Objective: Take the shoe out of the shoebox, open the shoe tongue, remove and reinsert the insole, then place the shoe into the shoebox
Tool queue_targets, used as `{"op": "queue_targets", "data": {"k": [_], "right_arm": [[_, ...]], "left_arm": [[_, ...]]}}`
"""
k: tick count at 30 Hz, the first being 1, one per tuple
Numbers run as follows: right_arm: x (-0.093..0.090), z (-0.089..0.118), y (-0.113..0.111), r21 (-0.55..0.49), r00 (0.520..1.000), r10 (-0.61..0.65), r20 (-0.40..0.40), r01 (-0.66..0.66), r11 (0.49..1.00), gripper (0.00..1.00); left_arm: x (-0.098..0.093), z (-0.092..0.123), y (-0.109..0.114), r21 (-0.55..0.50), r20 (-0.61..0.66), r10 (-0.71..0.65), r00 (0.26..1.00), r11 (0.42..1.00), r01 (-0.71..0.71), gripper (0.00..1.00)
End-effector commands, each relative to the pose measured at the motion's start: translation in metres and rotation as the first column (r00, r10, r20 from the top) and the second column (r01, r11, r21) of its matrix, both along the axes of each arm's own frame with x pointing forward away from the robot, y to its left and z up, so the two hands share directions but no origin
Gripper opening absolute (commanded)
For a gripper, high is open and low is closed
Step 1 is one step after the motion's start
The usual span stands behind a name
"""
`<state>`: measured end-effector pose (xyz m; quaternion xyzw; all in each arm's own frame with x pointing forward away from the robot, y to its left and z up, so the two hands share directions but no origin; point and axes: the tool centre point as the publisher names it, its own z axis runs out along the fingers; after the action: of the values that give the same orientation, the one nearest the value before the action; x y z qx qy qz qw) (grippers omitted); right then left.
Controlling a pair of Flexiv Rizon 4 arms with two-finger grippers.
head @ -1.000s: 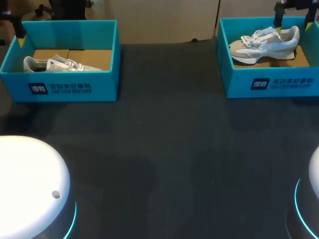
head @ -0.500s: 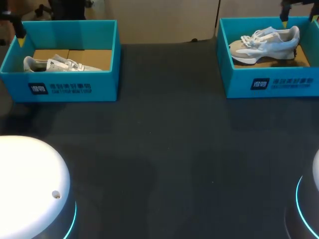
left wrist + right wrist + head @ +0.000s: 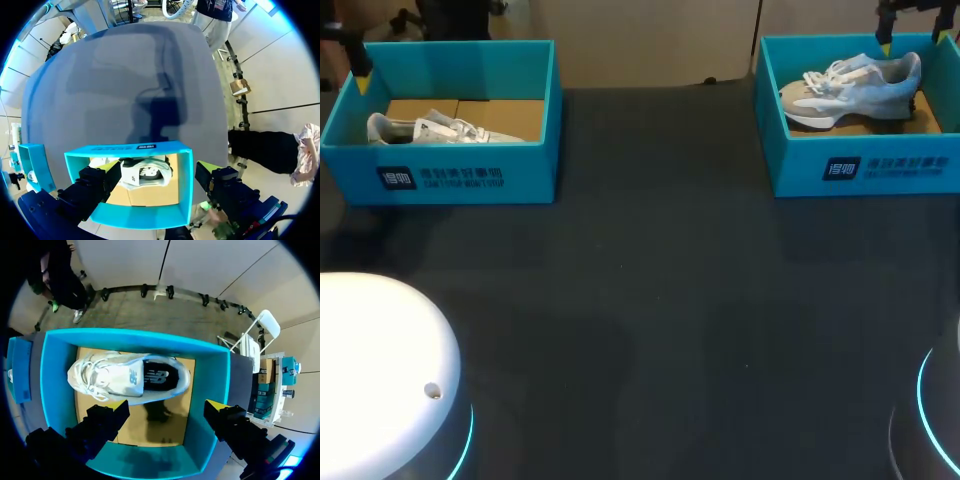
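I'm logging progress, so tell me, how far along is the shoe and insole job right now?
Done: nothing provable; the left shoe and right shoe lie in the left shoebox and right shoebox. In hand: nothing; left gripper and right gripper hang open above them. Left, seemingly: every step, starting with lifting a shoe out.

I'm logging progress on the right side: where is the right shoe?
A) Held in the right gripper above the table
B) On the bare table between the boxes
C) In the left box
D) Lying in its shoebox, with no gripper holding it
D: the shoe lies on the floor of the shoebox, and the right gripper hangs open above it, its fingers clear of the shoe.
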<state>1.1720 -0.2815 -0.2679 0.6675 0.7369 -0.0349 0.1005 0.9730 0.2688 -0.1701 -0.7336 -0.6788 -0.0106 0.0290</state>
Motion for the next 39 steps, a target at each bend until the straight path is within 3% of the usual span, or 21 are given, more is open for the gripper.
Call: {"op": "queue_targets", "data": {"k": [1, 9, 12, 17, 21, 23, 27, 31, 35, 39], "right_arm": [[0.013, -0.008, -0.002, 0.012, 0.999, 0.006, -0.034, -0.005, 1.000, 1.00], [0.020, -0.018, -0.010, 0.004, 0.998, 0.029, -0.053, -0.029, 1.000, 0.96], [0.023, -0.021, -0.014, 0.001, 0.997, 0.036, -0.063, -0.036, 0.999, 0.86], [0.025, -0.026, -0.019, 0.006, 0.996, 0.053, -0.076, -0.053, 0.999, 0.78], [0.028, -0.031, -0.022, 0.018, 0.995, 0.059, -0.082, -0.058, 0.998, 0.85], [0.029, -0.033, -0.023, 0.017, 0.995, 0.058, -0.085, -0.057, 0.998, 0.80], [0.031, -0.037, -0.024, 0.013, 0.994, 0.061, -0.092, -0.060, 0.998, 0.84], [0.034, -0.039, -0.027, 0.010, 0.993, 0.062, -0.102, -0.061, 0.998, 0.73], [0.037, -0.044, -0.028, 0.009, 0.991, 0.073, -0.115, -0.072, 0.997, 0.83], [0.040, -0.051, -0.030, 0.017, 0.989, 0.068, -0.131, -0.067, 0.998, 0.85]], "left_arm": [[-0.002, 0.001, 0.000, 0.003, 0.003, 0.000, 1.000, 1.000, 0.000, 1.00], [-0.002, 0.001, 0.000, 0.003, 0.003, 0.000, 1.000, 1.000, 0.000, 1.00], [-0.002, 0.001, 0.000, 0.003, 0.003, 0.000, 1.000, 1.000, 0.000, 1.00], [-0.002, 0.001, 0.000, 0.003, 0.003, 0.000, 1.000, 1.000, 0.000, 1.00], [-0.002, 0.001, 0.000, 0.003, 0.003, 0.000, 1.000, 1.000, 0.000, 1.00], [-0.002, 0.001, 0.000, 0.003, 0.003, 0.000, 1.000, 1.000, 0.000, 1.00], [-0.002, 0.001, 0.000, 0.003, 0.003, 0.000, 1.000, 1.000, 0.000, 1.00], [-0.002, 0.001, 0.000, 0.003, 0.003, 0.000, 1.000, 1.000, 0.000, 1.00], [-0.002, 0.001, 0.000, 0.003, 0.003, 0.000, 1.000, 1.000, 0.000, 1.00], [-0.002, 0.001, 0.000, 0.003, 0.003, 0.000, 1.000, 1.000, 0.000, 1.00]]}}
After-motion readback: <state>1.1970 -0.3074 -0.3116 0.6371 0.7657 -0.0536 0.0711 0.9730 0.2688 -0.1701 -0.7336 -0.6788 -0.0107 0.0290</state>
